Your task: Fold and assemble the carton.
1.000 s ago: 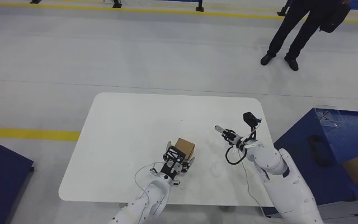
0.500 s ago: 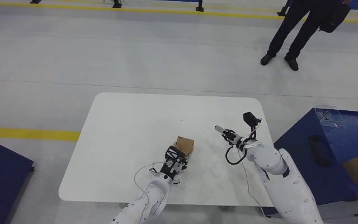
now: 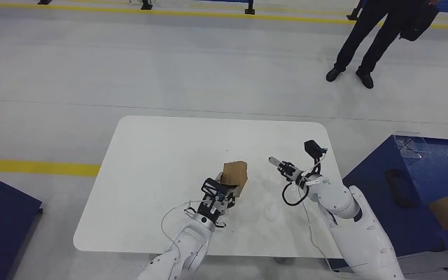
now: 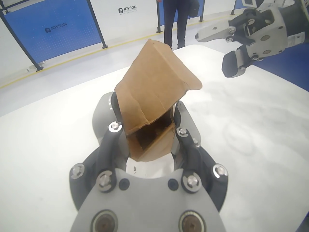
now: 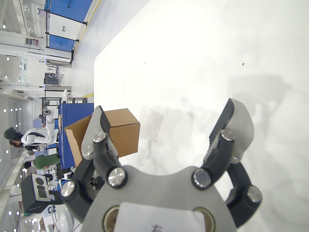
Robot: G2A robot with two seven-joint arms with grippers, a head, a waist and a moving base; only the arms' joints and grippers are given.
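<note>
Your left claw [image 3: 215,190] is clenched on the carton [image 3: 234,175]. From the top view it sits near the middle of the worktop [image 3: 154,161]. The brown box rises out of it, slanting toward the far side and a little toward the other arm. Your right claw [image 3: 278,165] hangs near the carton but clearly apart from it, off to the robot's right, and nothing lies between the two.

In the left wrist view, the left claw [image 4: 147,112] pinches the carton [image 4: 154,80] at its open end, one finger on each side wall. The dark hollow faces the wrist. The long axis runs straight away from the claw, tilted upward, and a loose flap juts out at the far end. The right claw [image 4: 214,51] shows beyond that flap, released and holding nothing.

In the right wrist view, the right claw [image 5: 166,117] is spread wide and empty above the bare worktop [image 5: 193,37]. The carton [image 5: 123,131] lies outside its span, partly behind one finger, with a closed corner turned toward it.

The left arm has the box, so I judge any flap work falls to the right claw, which must travel sideways toward the carton's far end. Whether a corner of the carton touches the worktop, I cannot tell.
</note>
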